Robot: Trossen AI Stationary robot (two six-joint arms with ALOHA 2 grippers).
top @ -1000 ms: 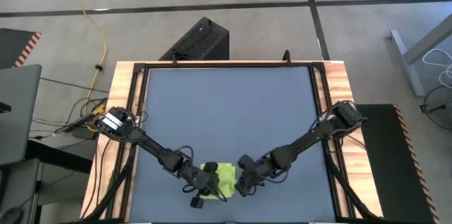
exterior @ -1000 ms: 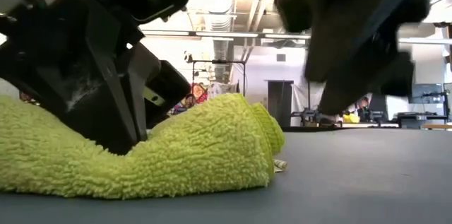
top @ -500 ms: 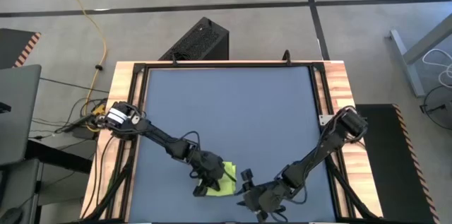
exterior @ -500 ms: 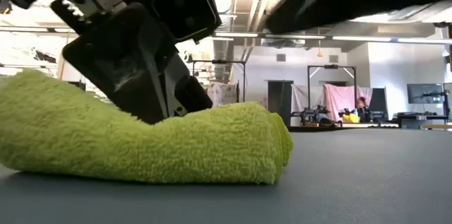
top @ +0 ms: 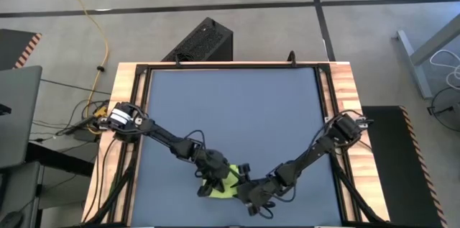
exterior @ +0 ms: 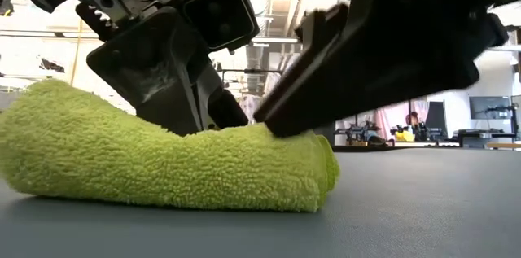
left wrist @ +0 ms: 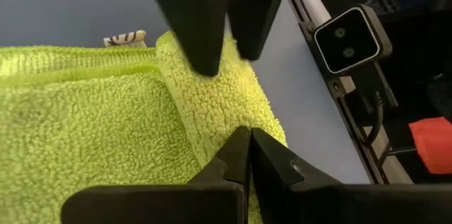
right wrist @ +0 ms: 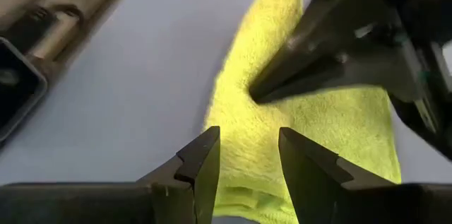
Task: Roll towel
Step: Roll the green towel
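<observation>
Right tool (top: 241,187) has come onto the towel (top: 224,185), narrowly parted; left tool (top: 213,183) pinched together.

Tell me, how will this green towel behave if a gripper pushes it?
The towel looks soft and floppy: it sags under the left gripper. It would probably bunch up, not slide. Its fuzzy surface likely grips the table. The right gripper hovers open above it.
</observation>
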